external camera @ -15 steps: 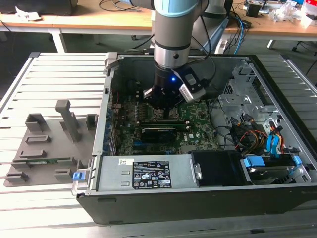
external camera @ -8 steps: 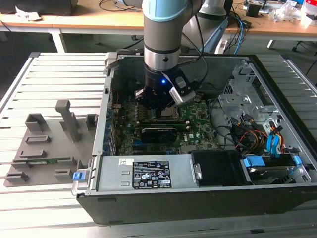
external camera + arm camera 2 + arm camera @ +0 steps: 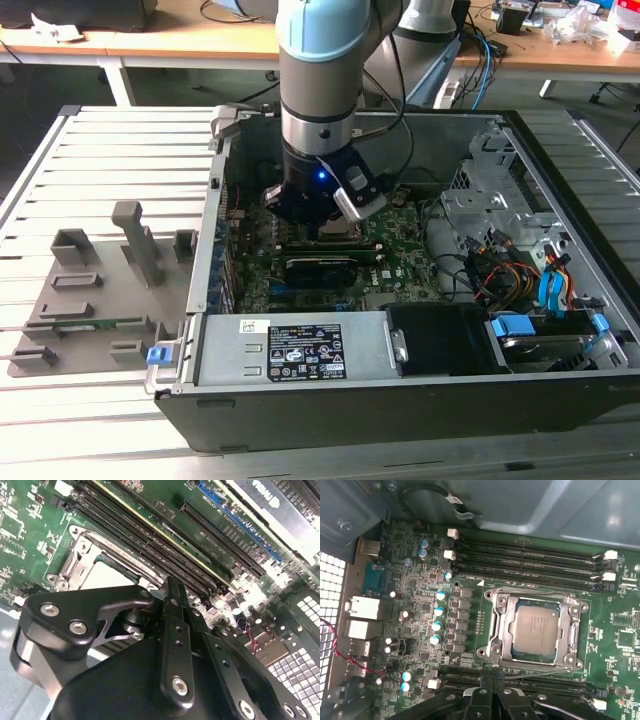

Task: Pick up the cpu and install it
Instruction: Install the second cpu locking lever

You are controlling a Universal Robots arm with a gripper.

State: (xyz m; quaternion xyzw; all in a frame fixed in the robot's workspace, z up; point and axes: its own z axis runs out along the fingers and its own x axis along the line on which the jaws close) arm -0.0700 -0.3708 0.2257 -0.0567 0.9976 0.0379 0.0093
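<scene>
Silver-topped, the cpu lies seated in the socket frame on the motherboard. The pincer, fingers closed together and empty, hangs just above it; the arm stands vertical inside the computer case.

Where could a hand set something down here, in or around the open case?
Free: the slatted table behind and in front of the grey holder tray. Crowded: the motherboard around the cpu, under the end effector.
</scene>
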